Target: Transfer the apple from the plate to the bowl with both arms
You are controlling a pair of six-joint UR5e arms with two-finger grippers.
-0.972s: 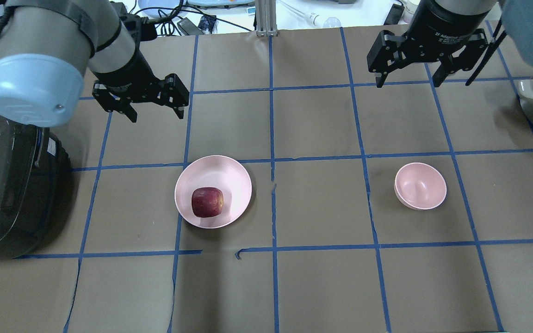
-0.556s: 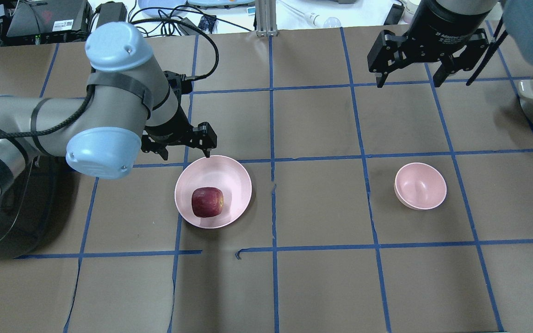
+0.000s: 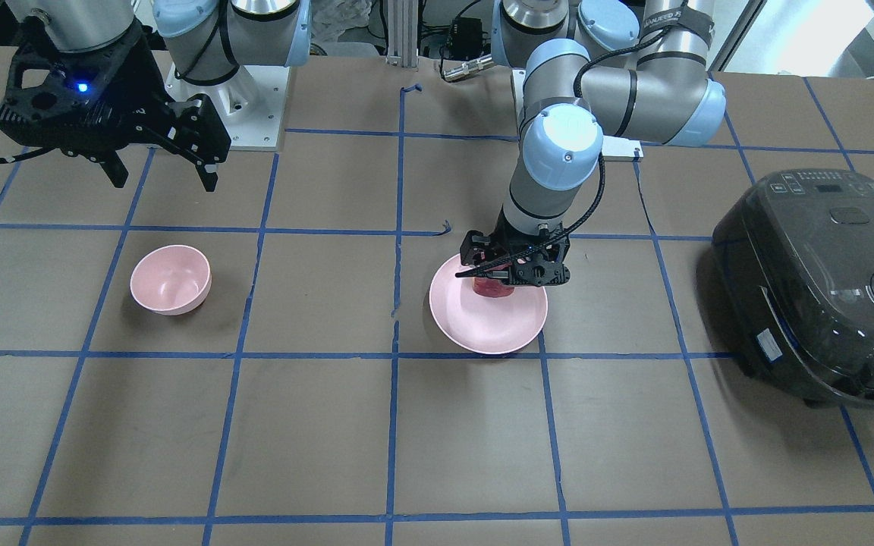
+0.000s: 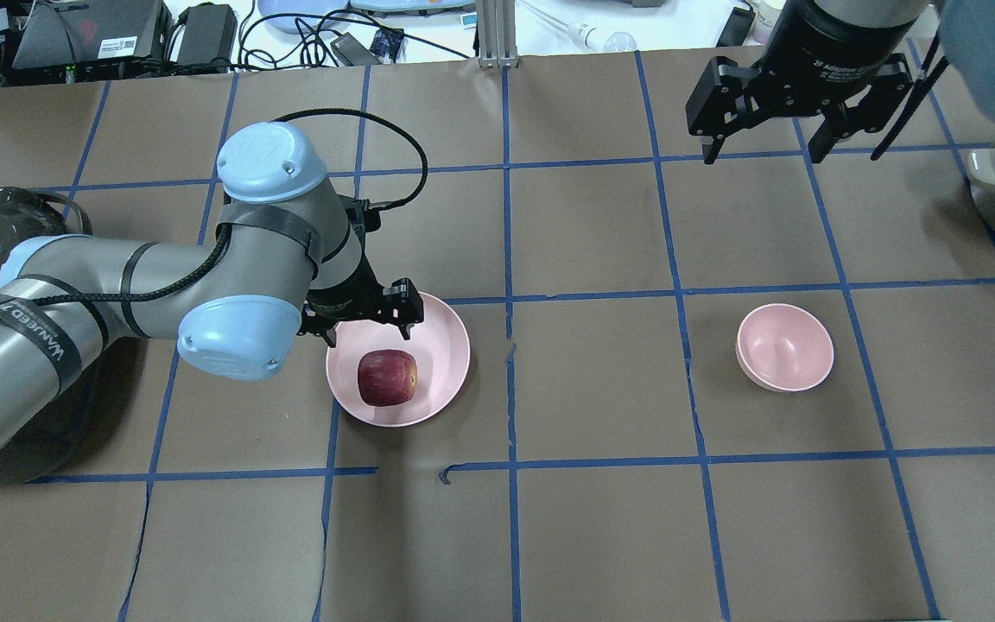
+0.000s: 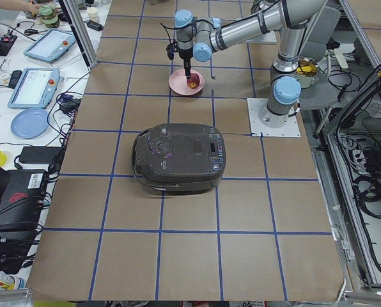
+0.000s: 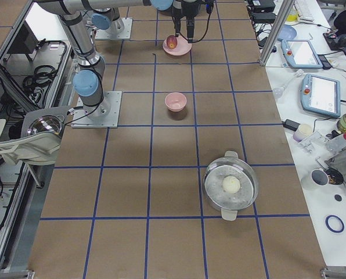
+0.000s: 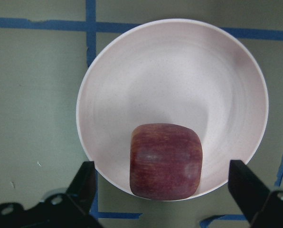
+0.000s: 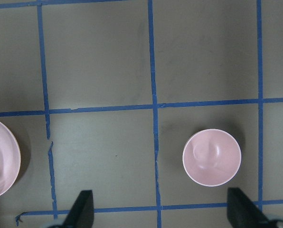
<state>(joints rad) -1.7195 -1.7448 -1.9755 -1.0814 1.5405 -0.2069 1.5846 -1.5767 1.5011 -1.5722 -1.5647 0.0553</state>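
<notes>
The dark red apple (image 4: 387, 377) lies on the pale pink plate (image 4: 446, 345), left of the table's middle. My left gripper (image 4: 368, 333) is open and hangs over the plate's far rim, just above the apple. In the left wrist view the apple (image 7: 165, 161) sits between the two black fingers (image 7: 84, 183) without touching them, on the plate (image 7: 179, 80). In the front view the left gripper (image 3: 511, 277) hides most of the apple (image 3: 492, 289). The small pink bowl (image 4: 784, 347) stands empty to the right. My right gripper (image 4: 763, 155) is open and empty, high over the far right, with the bowl (image 8: 211, 157) below it.
A black rice cooker (image 3: 816, 288) stands at the table's left end, partly under my left arm. A metal pot (image 6: 231, 185) holding a pale ball stands at the right end. Blue tape lines grid the brown table.
My left arm has swung from the far left to the plate and come down over the apple, gripper still open. The right arm, apple, plate and bowl have not moved.
</notes>
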